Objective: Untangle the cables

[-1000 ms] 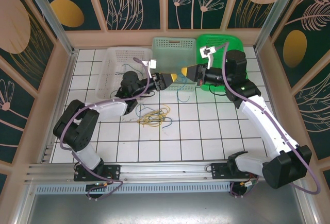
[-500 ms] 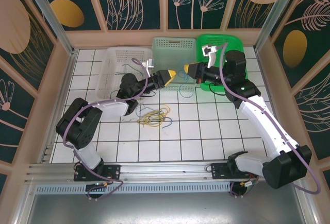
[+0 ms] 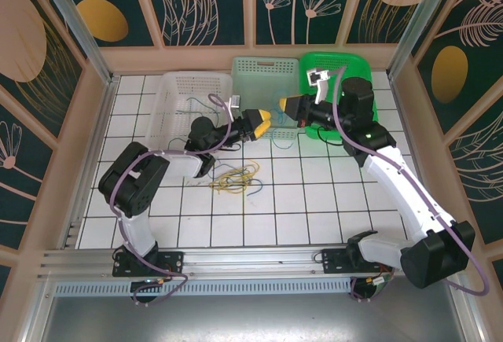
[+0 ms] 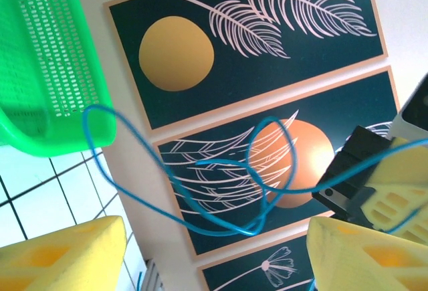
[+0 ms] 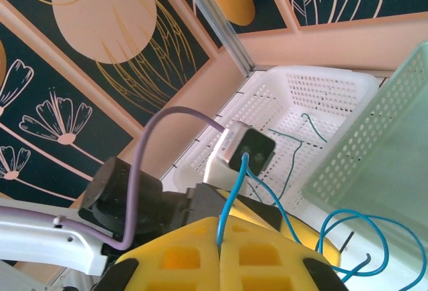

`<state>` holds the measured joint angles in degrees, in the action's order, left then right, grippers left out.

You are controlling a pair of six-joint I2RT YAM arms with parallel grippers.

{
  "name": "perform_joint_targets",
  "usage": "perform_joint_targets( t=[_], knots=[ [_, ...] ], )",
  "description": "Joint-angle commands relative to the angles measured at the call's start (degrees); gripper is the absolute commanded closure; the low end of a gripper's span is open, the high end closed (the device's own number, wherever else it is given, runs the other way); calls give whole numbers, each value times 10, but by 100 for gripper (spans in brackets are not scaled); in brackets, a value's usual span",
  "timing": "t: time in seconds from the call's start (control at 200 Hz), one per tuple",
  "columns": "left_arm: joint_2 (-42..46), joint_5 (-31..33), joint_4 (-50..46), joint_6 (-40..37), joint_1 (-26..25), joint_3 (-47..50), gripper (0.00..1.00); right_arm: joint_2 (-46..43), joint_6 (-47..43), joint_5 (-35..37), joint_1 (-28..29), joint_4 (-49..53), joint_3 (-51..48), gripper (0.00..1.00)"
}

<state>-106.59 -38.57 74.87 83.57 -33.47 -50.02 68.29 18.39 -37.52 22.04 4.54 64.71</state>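
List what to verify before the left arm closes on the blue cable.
1. Right gripper shut on the blue cable: ok.
2. Left gripper open, holding nothing: ok.
3. Blue cable lying between the left fingers: cannot tell, it loops just ahead of them.
4. Blue cable free of crossings: not ok, it crosses itself in a loop.
5. The pile of cables sorted: not ok, yellow and blue strands lie heaped together.

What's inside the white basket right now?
A thin teal cable lies on the floor of the white basket. The left arm covers its near right corner, so anything there is hidden.
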Motion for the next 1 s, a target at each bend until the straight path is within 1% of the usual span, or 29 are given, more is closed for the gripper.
perform_joint_targets(
  t=[0.0,0.3,0.435,0.541,0.621,0.641,0.726,0.786,0.891,0.996],
  knots=[
    [-15,-1,78,37,-5,-20,29,-13,8,-14,7,-33,-11,100],
    [-29,7,91,46,-10,-43,33,-9,20,-19,17,-51,-20,100],
    [-46,8,106,56,-15,-52,38,-9,24,-20,20,-60,-21,100],
    [-63,10,125,68,-17,-54,39,-9,30,-27,21,-74,-21,100],
    [-79,11,144,79,-18,-54,42,-10,33,-30,24,-85,-23,100],
    [-82,11,148,80,-18,-69,43,-10,34,-32,25,-87,-23,100],
    [-90,16,153,76,-18,-73,45,-11,37,-39,26,-90,-27,100],
    [-91,23,147,67,-18,-74,50,-11,37,-46,27,-89,-30,100],
    [-98,29,133,52,-18,-84,63,-18,32,-50,27,-74,-39,100],
    [-111,30,125,47,-18,-95,77,-35,16,-35,27,-41,-42,100]
  ],
)
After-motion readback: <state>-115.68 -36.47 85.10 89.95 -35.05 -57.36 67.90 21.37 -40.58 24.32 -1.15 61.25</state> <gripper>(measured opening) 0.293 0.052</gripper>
